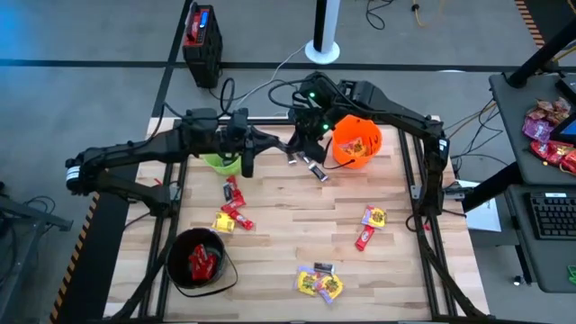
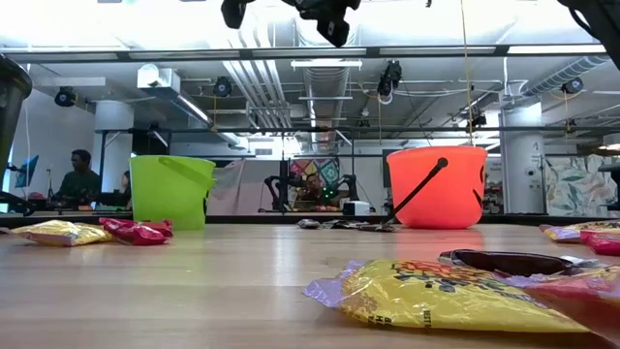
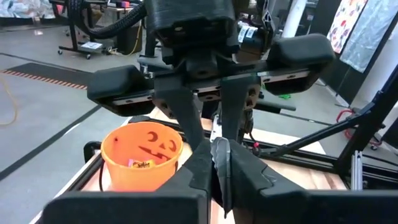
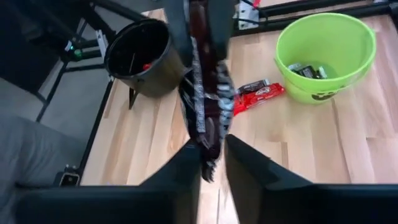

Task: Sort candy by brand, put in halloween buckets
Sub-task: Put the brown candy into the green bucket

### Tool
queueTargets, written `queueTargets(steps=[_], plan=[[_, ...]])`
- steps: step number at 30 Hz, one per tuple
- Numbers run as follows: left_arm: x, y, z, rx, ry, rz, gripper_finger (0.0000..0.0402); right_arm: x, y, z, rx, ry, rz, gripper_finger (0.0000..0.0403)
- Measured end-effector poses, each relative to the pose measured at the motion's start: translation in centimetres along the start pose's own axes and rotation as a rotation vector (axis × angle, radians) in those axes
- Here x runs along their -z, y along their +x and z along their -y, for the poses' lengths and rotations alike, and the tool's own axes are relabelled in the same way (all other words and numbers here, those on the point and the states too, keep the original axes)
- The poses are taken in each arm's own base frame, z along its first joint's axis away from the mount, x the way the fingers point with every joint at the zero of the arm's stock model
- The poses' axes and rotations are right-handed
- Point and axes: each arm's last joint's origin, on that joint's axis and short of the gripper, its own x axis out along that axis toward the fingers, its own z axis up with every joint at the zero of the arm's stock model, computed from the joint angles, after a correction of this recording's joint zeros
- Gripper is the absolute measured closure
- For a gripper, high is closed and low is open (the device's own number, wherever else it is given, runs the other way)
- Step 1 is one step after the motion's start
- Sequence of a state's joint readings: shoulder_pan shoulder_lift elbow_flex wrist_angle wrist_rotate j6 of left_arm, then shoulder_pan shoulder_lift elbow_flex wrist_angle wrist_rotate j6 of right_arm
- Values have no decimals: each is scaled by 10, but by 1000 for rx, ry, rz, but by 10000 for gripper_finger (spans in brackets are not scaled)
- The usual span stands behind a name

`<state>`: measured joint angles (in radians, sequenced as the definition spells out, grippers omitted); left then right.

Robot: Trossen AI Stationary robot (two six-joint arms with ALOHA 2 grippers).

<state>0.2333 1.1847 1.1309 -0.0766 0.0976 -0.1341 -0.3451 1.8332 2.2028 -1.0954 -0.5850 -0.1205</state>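
High above the table's far middle, my left gripper [image 3: 219, 177] is shut on a dark, silver-edged candy [image 4: 208, 118]. My right gripper [image 4: 212, 169] faces it, open by a narrow gap, with the candy's other end between its fingers. The green bucket [image 1: 220, 163] stands under my left arm and holds dark candies [image 4: 308, 71]. The orange bucket [image 1: 357, 141] stands at the far right with a yellow candy [image 3: 142, 163] inside. The black bucket [image 1: 198, 259], near left, holds red candies. Red and yellow candies [image 1: 232, 212] lie loose on the wood. My left gripper pinches one end of the dark wrapper [image 3: 219, 158] between its two fingers, which come in roughly level from the table's left. The candy is lifted clear and reaches out toward the other gripper. My right gripper's fingers [image 4: 245, 171] flank the wrapper's free end [image 4: 209, 163]; whether they touch it I cannot tell.
Three dark candies [image 1: 311, 166] lie on the table beside the orange bucket. More red and yellow candies lie at the right [image 1: 370, 225] and near the front edge [image 1: 319, 282]. A black frame [image 1: 416, 171] borders the table's sides.
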Motion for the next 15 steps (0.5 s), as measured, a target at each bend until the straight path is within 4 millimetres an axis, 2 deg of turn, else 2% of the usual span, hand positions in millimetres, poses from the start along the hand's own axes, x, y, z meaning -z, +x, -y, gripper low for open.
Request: queueTargets(steps=[9, 12, 15], plan=[[2, -21, -4, -131, -9, -80, 395, 2, -12, 18, 49, 97, 15, 234], [7, -35, -12, -351, -29, -247, 395, 5, -18, 26, 67, 160, 14, 214], [15, -51, -25, -649, -36, -522, 395, 7, -22, 31, 81, 202, 6, 204]])
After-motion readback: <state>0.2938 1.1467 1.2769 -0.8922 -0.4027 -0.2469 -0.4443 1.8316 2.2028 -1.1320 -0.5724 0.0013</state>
